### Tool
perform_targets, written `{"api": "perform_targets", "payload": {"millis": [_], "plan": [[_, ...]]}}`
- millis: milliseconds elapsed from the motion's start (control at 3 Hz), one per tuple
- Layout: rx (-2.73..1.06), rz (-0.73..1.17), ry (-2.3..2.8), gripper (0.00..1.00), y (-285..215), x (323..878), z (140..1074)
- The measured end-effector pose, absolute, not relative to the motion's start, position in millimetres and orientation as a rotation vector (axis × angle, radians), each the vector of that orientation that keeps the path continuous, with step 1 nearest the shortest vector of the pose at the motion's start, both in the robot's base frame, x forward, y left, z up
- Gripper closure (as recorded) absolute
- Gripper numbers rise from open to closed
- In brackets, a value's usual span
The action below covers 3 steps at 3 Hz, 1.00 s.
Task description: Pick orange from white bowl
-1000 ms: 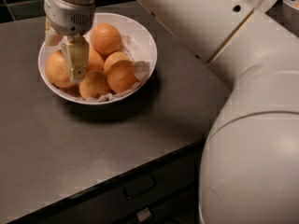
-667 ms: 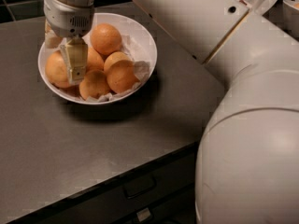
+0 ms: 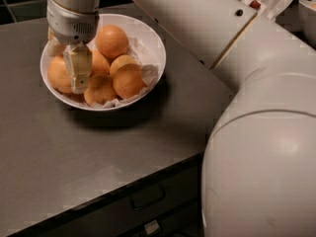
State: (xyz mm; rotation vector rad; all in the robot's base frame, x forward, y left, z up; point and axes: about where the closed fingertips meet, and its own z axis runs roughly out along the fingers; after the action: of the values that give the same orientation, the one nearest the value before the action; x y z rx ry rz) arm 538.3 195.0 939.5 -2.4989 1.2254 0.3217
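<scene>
Camera view, looking down over the robot's own bulky white arm [image 3: 256, 132] toward a dark counter. The gripper [image 3: 78, 80] hangs at the upper left, pointing down at a slant into the white bowl [image 3: 154, 46], with its tip sunk among the fruit. It is partly open, with its fingers visible below the wrist housing [image 3: 74, 26].

Just to the left of the gripper's tip, and seemingly touching it, lies the orange [image 3: 58, 75], a large, slightly paler fruit resting against the bowl's left wall. It is still seated in the bowl, not lifted. Five other oranges [image 3: 112, 41] crowd round: one just right of the gripper, one high at the back, two at centre right and one at the front rim. Crumpled white paper [image 3: 149, 74] lines the bowl beneath them.

The bowl sits near the back left of the grey counter [image 3: 98, 157], with a drawer front [image 3: 148, 196] below the counter's edge.

As for progress, the approach looks finished and the gripper is down at grasping height. A secure hold on the orange and the lift clear of the bowl appear still to be done.
</scene>
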Motion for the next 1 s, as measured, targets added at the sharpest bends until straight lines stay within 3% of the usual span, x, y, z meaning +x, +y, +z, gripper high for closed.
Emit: {"api": "perform_targets", "payload": {"millis": [1000], "plan": [[-2.521, 0.34, 1.217, 0.27, 203.3, 541.7, 930.9]]}}
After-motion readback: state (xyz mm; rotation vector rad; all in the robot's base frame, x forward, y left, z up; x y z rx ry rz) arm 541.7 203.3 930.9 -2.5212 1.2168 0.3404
